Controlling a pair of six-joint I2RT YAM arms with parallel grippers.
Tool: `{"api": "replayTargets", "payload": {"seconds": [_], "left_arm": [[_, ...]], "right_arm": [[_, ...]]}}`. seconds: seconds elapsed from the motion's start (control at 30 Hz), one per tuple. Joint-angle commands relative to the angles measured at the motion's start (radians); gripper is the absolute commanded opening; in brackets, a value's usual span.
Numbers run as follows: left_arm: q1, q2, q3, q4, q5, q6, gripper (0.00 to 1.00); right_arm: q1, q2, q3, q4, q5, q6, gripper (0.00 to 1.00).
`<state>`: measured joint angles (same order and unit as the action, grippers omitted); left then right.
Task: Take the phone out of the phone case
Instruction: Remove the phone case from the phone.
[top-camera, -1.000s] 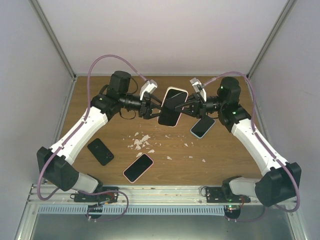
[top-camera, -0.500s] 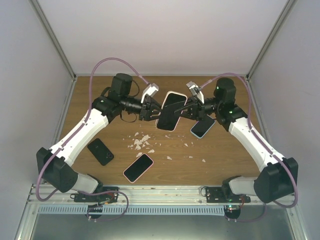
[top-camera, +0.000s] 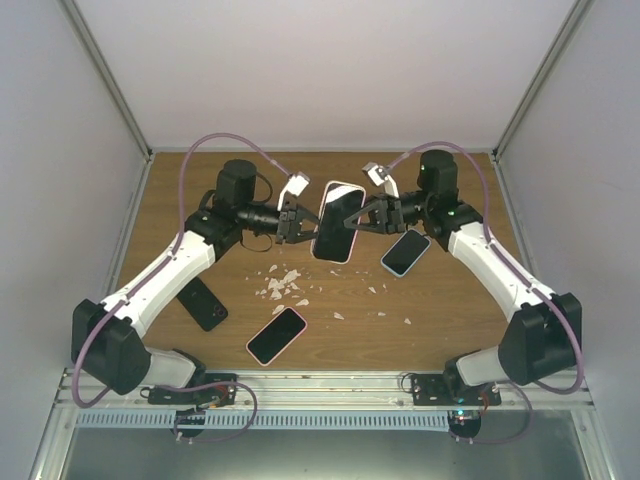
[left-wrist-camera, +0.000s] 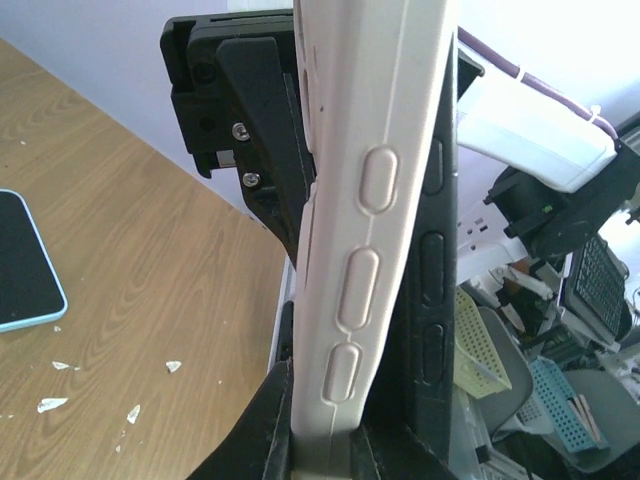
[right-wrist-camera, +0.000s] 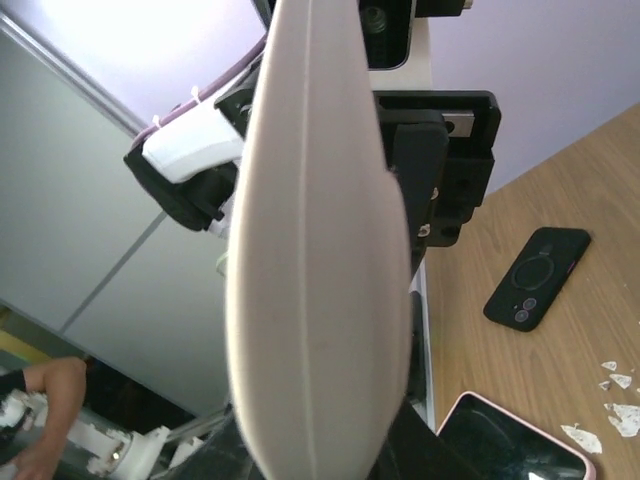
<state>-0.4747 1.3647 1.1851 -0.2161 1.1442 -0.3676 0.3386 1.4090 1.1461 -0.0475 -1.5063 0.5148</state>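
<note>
Wooden table (top-camera: 450, 300) underneath, and up in the air over its far middle, upper centre of the top view, hangs the phone (top-camera: 335, 228), dark face showing and, as far as I can tell, not yet out of its phone case (left-wrist-camera: 365, 230); nothing of it touches the wood. Its long axis runs top to bottom of the frame, upper end tipped slightly right. My left claw (top-camera: 302, 226) reaches in from the left of the frame and is clenched on the left long edge. My right claw (top-camera: 370, 214) reaches in from the right and is clamped on the opposite long edge, so the two sit face to face across the short width, neither one nearer. The left wrist looks straight along the white button-side rim, the right wrist along the pale curved rim opposite. I reckon the next move turns on that width: one side pins the rim, the other pries the phone away. Down on the wood: a blue-edged phone (top-camera: 405, 253), a pink-edged phone (top-camera: 276, 336), a black phone (top-camera: 205, 305), white scraps (top-camera: 283, 284)
</note>
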Motion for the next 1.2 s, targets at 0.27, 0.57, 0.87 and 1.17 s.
{"api": "replayTargets", "payload": {"seconds": [0.27, 0.57, 0.87, 1.17], "left_arm": [[0.116, -0.007, -0.132, 0.430, -0.005, -0.384, 0.00], [0.206, 0.015, -0.153, 0.386, -0.113, -0.526, 0.00], [0.240, 0.042, -0.105, 0.198, -0.252, -0.586, 0.00], [0.271, 0.082, -0.121, 0.232, -0.217, -0.694, 0.00]], "right_arm": [[-0.140, 0.068, 0.138, -0.068, 0.051, -0.031, 0.69], [-0.135, -0.010, 0.229, -0.229, 0.444, -0.319, 0.88], [0.049, -0.038, 0.265, -0.343, 0.923, -0.662, 0.84], [0.315, -0.018, 0.231, -0.276, 1.345, -0.891, 0.77]]}}
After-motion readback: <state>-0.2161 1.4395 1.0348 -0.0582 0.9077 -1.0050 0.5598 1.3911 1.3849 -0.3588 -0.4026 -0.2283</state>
